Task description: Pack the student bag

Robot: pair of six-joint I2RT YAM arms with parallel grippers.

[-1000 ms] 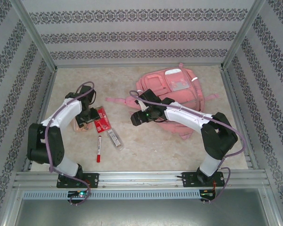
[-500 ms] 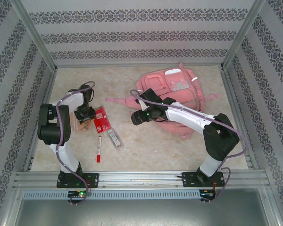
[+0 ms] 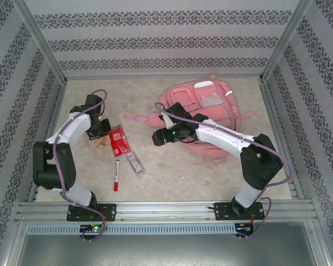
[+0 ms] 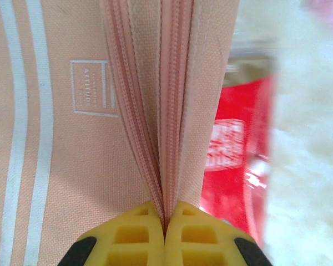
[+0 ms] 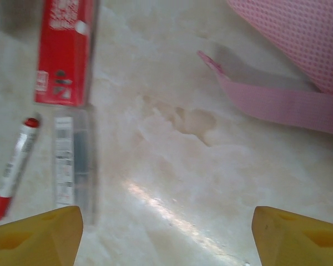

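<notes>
A pink student bag (image 3: 211, 108) lies flat at the far right of a marbled desk (image 3: 172, 172), its front pockets facing up and a strap (image 3: 136, 118) trailing out toward the centre, as two robot arms work from the near edge. On the left, the left tool (image 4: 165, 221) is pinched fully closed on a peach pencil pouch (image 4: 72, 160), its yellow fingertips (image 4: 134, 230) meeting on the fold of fabric that runs along the pouch's zipper; white stripes and a small printed label show on the pouch's face. Just beside the pouch, on its right, lies a red packet (image 3: 119, 141), blurred in the left wrist view. Nearer the arms' bases, a red-capped marker (image 3: 116, 174) and a clear, slim case (image 3: 134, 163) lie side by side on the desk, apart from each other and from the bag. The right arm reaches across the bag's near edge, and the right tool (image 5: 166, 233) hangs over bare desk with its yellow fingers spread wide and nothing between them. Its wrist camera looks down on the red packet, the marker and the clear case at the left, and on the pink strap and a corner of the bag's mesh-textured fabric (image 5: 299, 33) at the upper right. Patterned grey-and-white panels wall the workspace on three sides.
</notes>
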